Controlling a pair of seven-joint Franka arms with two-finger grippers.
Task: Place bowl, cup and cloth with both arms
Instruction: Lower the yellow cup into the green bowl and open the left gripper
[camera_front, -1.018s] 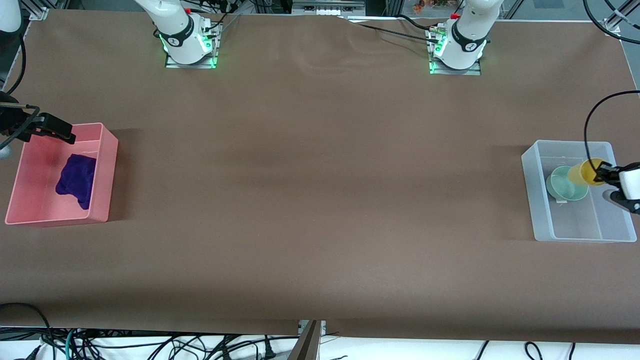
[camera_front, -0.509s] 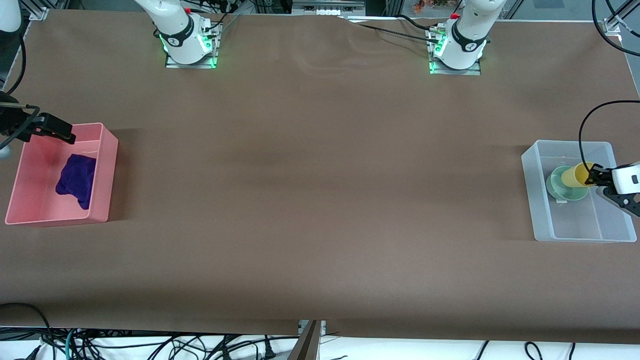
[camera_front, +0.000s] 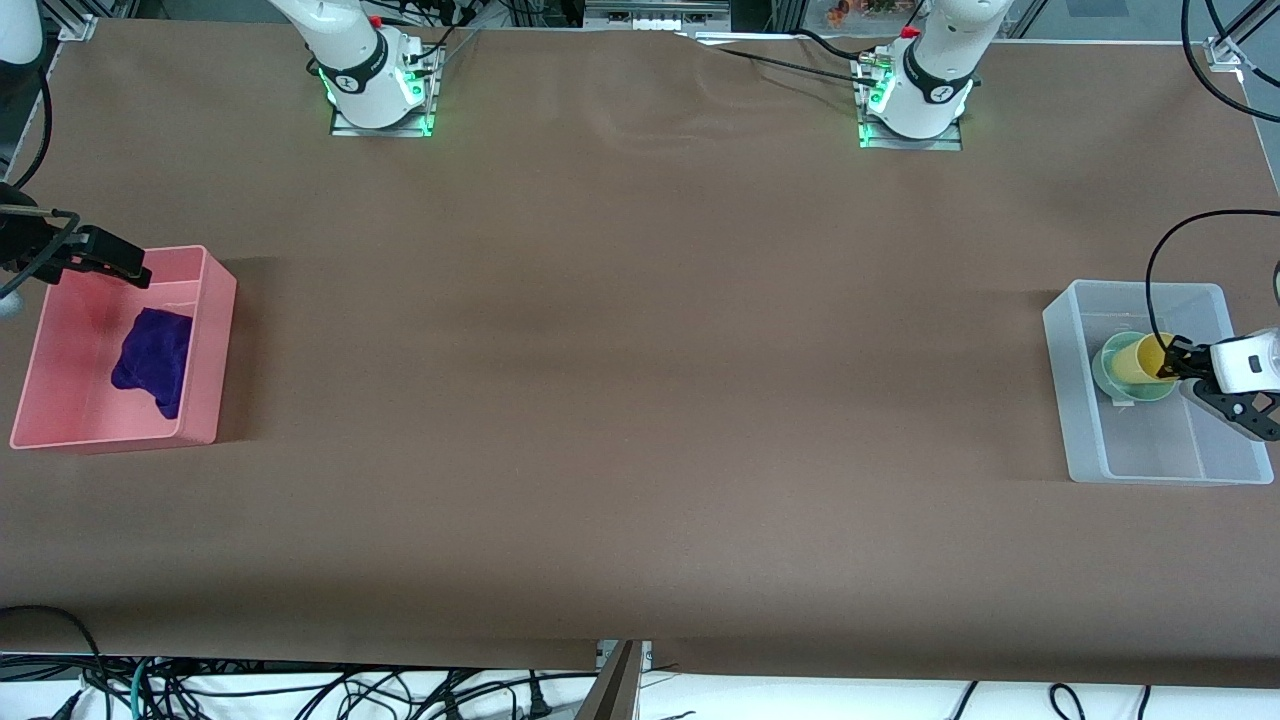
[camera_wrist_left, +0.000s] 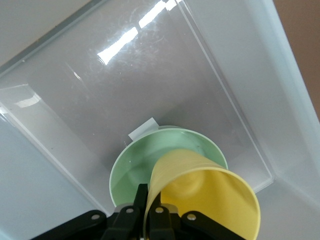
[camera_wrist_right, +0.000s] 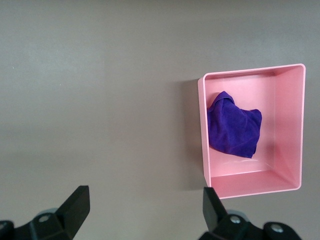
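Lowered since a second ago: left gripper (camera_front: 1168, 365), pinching yellow cup (camera_front: 1138, 361) into mint-green bowl (camera_front: 1112, 377) in clear bin (camera_front: 1150, 465). Over pink bin's (camera_front: 205, 400) edge, right gripper (camera_front: 125, 265) unmoved, fingers wide; purple cloth (camera_front: 152, 359) inside. No readable writing.

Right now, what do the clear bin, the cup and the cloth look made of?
Clear bin: likely translucent plastic, glossy with sharp light glints. Cup: thin yellow plastic or paper, smooth, wall pinched in the left gripper. Cloth: soft purple fabric, matte, rumpled folds.

Front cam set high, facing robot bases, whole table (camera_front: 640, 400) seen. Left wrist cam held close over clear bin (camera_wrist_left: 240, 75); right wrist cam looks down on pink bin (camera_wrist_right: 295, 125). Both bins shared w/ front view.
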